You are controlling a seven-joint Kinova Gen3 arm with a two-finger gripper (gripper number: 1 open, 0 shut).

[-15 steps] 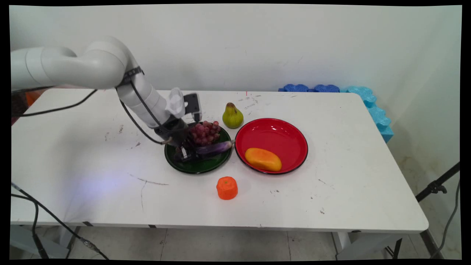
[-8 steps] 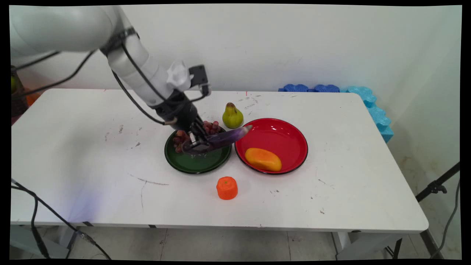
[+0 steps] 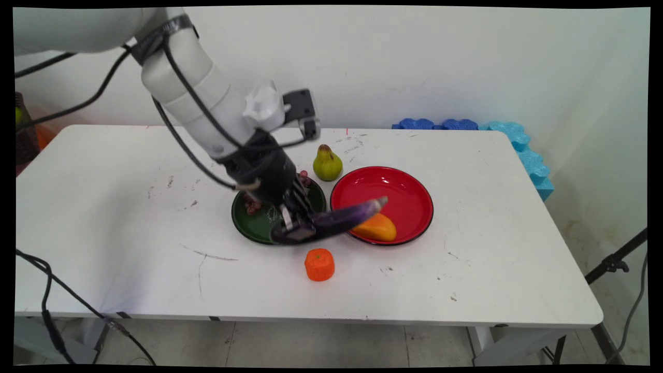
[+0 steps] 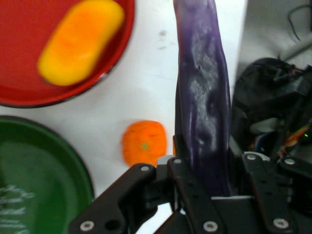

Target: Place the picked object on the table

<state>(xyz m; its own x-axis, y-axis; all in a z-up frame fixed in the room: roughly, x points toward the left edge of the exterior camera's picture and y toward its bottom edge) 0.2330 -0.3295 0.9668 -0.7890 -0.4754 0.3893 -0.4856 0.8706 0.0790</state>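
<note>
My gripper [image 3: 298, 228] is shut on the thick end of a purple eggplant [image 3: 344, 218], held in the air over the near edge of the green plate [image 3: 254, 228]. In the hand view the eggplant [image 4: 202, 102] runs up between my fingers [image 4: 187, 195]. Its tip points toward the red plate [image 3: 404, 189], above an orange-yellow mango [image 3: 380, 230] lying there. Red grapes [image 3: 252, 206] on the green plate show partly behind my hand. An orange tangerine stands on the table just below the gripper.
A green pear [image 3: 327, 163] stands behind the two plates. Blue foam pieces [image 3: 518, 142] line the table's far right edge. A black tripod leg [image 3: 614, 261] rises at the right, off the table. Black cables hang from the arm on the left.
The gripper lifted the eggplant off the green plate and carried it toward the near side and right, with its tip now over the red plate.
</note>
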